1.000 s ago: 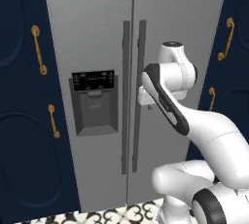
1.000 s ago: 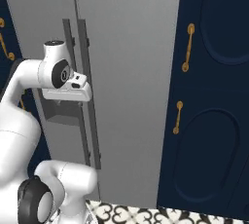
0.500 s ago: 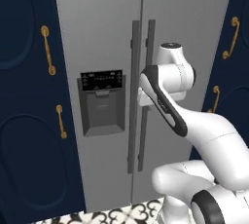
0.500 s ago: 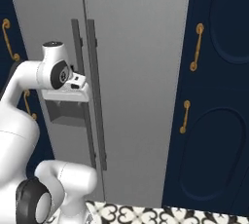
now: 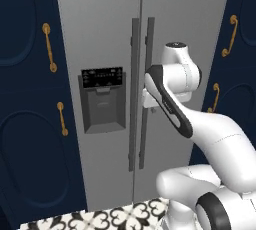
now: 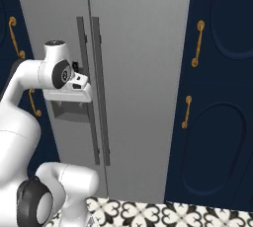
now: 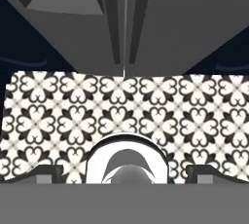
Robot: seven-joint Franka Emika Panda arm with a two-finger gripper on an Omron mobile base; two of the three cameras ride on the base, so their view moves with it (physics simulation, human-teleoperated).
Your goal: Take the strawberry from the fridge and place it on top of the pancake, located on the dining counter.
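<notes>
Frontally, the fridge (image 5: 110, 34) stands closed, contents hidden; the gripper (image 7: 124, 172) fingers spread wide.

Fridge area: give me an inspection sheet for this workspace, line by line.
Surface: patterned black-and-white floor tiles at the foot of the fridge; no counter seen.
Job's things: fridge, both doors shut, two long vertical handles side by side at the centre seam, dispenser in the left door. Strawberry and pancake: nothing seen.
Clutter: nothing seen.
Gripper: the hand view looks down at the floor, with its finger tips wide apart at the bottom and nothing between them.
Cables: nothing seen.
Surroundings: navy cabinets with gold handles on both sides of the fridge.
</notes>
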